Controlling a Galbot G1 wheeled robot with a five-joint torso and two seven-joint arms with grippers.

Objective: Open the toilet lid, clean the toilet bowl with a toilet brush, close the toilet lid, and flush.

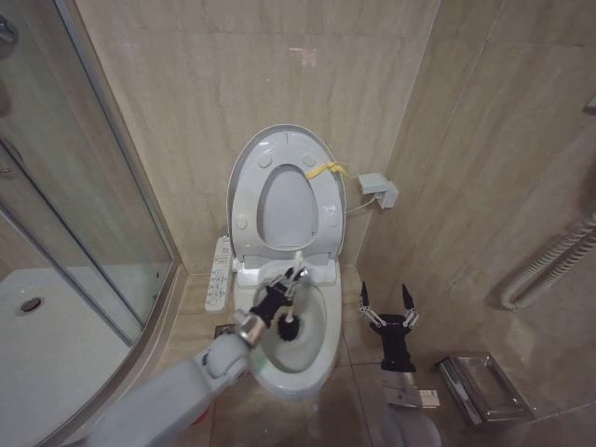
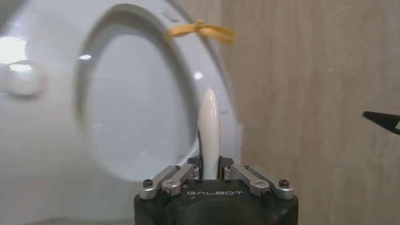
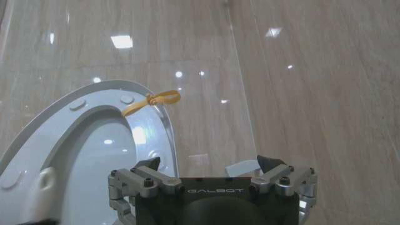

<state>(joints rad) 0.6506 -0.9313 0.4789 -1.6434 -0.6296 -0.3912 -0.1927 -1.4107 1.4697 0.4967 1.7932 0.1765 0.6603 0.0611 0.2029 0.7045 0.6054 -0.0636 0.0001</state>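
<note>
The tiled floor [image 1: 358, 358] carries the toilet bowl [image 1: 321, 358] on its pedestal; right of it lies what looks like a metal holder [image 1: 484, 386].

Tiled bathroom: toilet bowl [image 1: 312, 358], shower tray [image 1: 56, 354]

— What sits at the left of the head view?
— A glass shower enclosure [image 1: 84, 186] above a white shower tray [image 1: 47, 345].
— On the right?
— A small white wall box [image 1: 378, 189] at centre-right, a coiled cord [image 1: 549, 265] at right, a metal holder [image 1: 484, 386] lower right.
</note>
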